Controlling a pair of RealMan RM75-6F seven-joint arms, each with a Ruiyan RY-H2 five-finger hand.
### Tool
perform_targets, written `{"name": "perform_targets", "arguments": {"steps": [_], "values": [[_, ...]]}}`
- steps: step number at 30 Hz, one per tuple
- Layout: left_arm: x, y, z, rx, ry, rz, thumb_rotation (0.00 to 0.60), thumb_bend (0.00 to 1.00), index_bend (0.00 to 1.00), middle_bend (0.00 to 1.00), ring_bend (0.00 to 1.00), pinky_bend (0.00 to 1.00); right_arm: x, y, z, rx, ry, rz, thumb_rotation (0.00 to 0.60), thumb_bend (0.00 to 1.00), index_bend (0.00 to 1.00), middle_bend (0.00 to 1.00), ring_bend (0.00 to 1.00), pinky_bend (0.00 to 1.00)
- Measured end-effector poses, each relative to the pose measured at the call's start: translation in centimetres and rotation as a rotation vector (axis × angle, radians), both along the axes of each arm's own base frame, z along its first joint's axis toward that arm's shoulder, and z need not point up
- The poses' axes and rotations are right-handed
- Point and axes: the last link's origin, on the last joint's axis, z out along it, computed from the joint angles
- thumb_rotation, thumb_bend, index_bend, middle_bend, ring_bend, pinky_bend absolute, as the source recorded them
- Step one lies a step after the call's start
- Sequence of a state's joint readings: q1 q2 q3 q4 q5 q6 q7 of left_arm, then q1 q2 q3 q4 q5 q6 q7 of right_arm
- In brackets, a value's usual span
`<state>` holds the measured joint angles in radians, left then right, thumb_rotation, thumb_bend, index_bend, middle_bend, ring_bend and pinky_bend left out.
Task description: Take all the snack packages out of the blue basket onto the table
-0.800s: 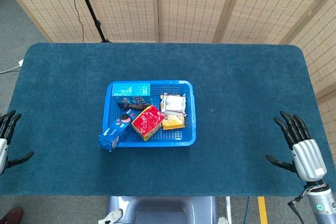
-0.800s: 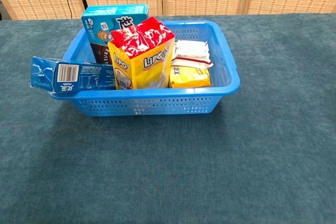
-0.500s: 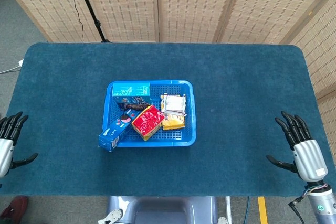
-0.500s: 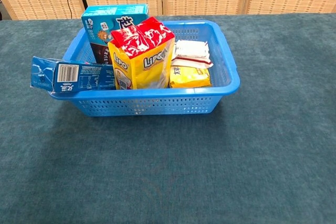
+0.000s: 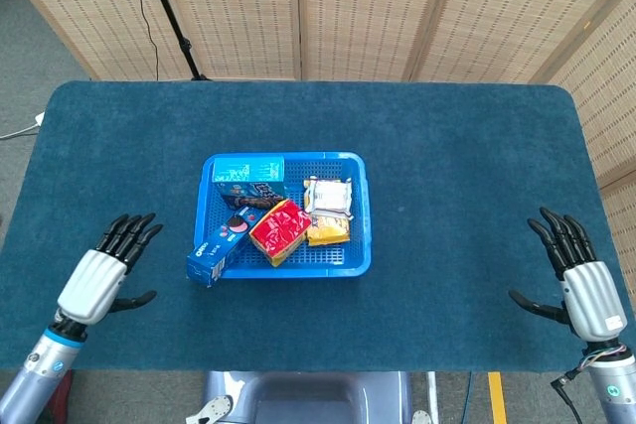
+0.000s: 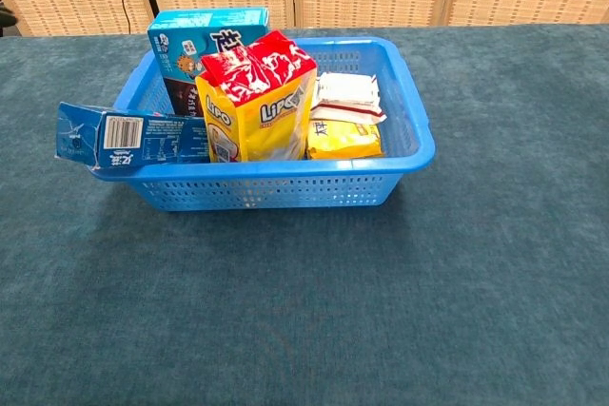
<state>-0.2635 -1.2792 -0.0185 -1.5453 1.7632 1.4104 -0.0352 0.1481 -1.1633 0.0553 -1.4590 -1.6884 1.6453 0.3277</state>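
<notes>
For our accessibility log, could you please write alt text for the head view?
A blue plastic basket of snack packages sits mid-table on the dark teal cloth. The open left robot hand and right robot hand hover near the front edge.

Bare table (image 5: 467, 176) is seen on every side of the blue basket (image 5: 362, 215); its near-left rim is overhung by a blue box (image 5: 221, 244).

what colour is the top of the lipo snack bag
Red, above a yellow body; the upright Lipo snack bag shows best in the chest view.
</notes>
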Motion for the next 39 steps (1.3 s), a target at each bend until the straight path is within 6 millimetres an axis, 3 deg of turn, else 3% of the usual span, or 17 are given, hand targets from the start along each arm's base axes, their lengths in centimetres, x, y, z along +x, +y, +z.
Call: {"name": "perform_targets", "arguments": {"steps": [6,11,17,23,27,32,35,39], "values": [[2.5,1.2,-2.1,0.01,0.009,-0.046,0.6,0.0,0.0,0.0,0.01,0.09,-0.1,-0.1,0.2,-0.002,-0.009,-0.003,0.6,0.0,0.03,0.0,0.0,0.0],[3.5,2.1,-3.5,0.025,0.025,-0.033,0.6,0.0,0.06,0.05,0.09,0.19,-0.2,-0.2,0.3,0.0,-0.016,-0.01,0.6,0.0,0.02,0.0,0.0,0.0],[3.7,2.8,-4.8,0.028,0.045,-0.017,0.6,0.0,0.26,0.2,0.23,0.31,-0.3,-0.3,0.5,-0.001,-0.026,-0.017,0.6,0.0,0.01,0.0,0.0,0.0],[4.5,3.2,-5.4,0.04,0.036,-0.034,0.6,0.09,0.57,0.44,0.43,0.43,-0.3,-0.3,0.4,0.003,-0.031,-0.018,0.6,0.0,0.01,0.0,0.0,0.0],[4.7,3.2,-5.2,0.073,0.008,-0.045,0.6,0.2,0.66,0.51,0.49,0.45,-0.4,-0.3,0.4,0.005,-0.03,-0.019,0.6,0.0,0.01,0.0,0.0,0.0],[4.8,3.3,-4.4,0.11,-0.032,-0.059,0.6,0.23,0.67,0.52,0.49,0.45,-0.4,-0.3,0.4,0.011,-0.031,-0.019,0.6,0.0,0.0,0.0,0.0,0.0],[5.1,3.2,-3.2,0.15,-0.083,-0.083,0.6,0.23,0.67,0.52,0.5,0.46,-0.4,-0.3,0.5,0.009,-0.033,-0.02,0.6,0.0,0.0,0.0,0.0,0.0],[5.3,2.9,0.3,0.248,-0.174,-0.141,0.6,0.23,0.67,0.52,0.5,0.46,-0.3,-0.3,0.4,0.012,-0.034,-0.02,0.6,0.0,0.0,0.0,0.0,0.0]]}}
